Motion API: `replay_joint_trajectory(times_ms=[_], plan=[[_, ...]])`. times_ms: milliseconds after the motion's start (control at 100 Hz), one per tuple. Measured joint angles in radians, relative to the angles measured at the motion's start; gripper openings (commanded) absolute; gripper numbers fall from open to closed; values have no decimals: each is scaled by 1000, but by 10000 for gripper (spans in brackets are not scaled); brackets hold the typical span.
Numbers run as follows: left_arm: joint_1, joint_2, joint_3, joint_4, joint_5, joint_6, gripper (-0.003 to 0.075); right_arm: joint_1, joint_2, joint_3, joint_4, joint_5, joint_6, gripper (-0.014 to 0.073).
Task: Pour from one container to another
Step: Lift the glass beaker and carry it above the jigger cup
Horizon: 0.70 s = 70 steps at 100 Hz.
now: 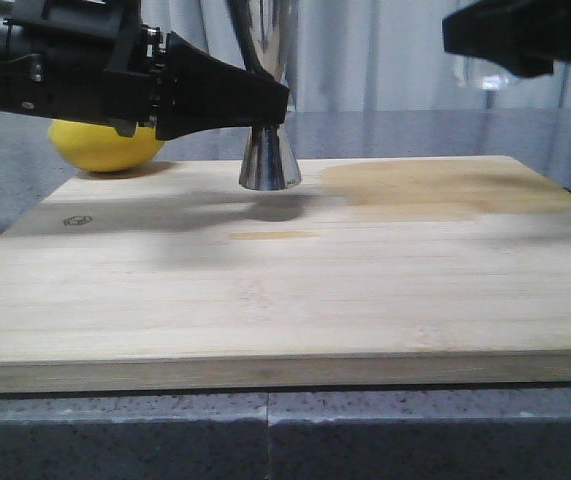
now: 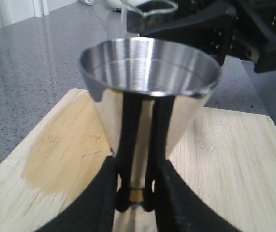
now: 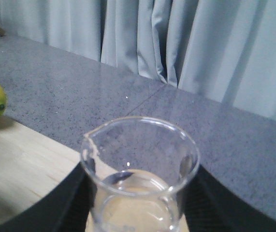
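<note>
Left end effector (image 1: 265,128): reaches in from the upper left of the front frame and pinches the steel jigger (image 1: 269,160) at its narrow waist. Wrist view confirms this: both fingers (image 2: 128,145) press against the waist of the jigger (image 2: 150,92), where a gold band shows. The jigger stands upright, its lower cone on or just above the wooden board (image 1: 265,290) at upper centre of the frame; contact cannot be told. Its upper cup is open and shiny inside, and any contents cannot be judged.

Right end effector (image 1: 510,40): upper right of the front frame, raised well above the board. Its wrist view shows dark fingers (image 3: 70,198) on either side of the clear glass beaker (image 3: 140,169), pinching it upright, pouring lip toward the left of that frame. The beaker (image 1: 480,72) appears faintly under the end effector in the front view. Liquid level inside is not clear.

Yellow lemon (image 1: 105,145) rests at the board's far left edge, partly behind the left arm. A darker stained patch (image 1: 415,190) marks the board at right of the jigger. Board lies on a grey speckled tabletop (image 1: 265,440).
</note>
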Motion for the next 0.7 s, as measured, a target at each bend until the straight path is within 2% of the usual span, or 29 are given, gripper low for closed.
replay_joint_trajectory(times_ms=[210,340,700], plan=[[0,0,0,0,0,0,8,9,-34,-173,-97,176,0,196],[-2,0,0,2,0,0,8,53,-34,-253,-140,268,0,196],[-31,0,0,2,0,0,8,186,-34,-345,-223,377,2,196]])
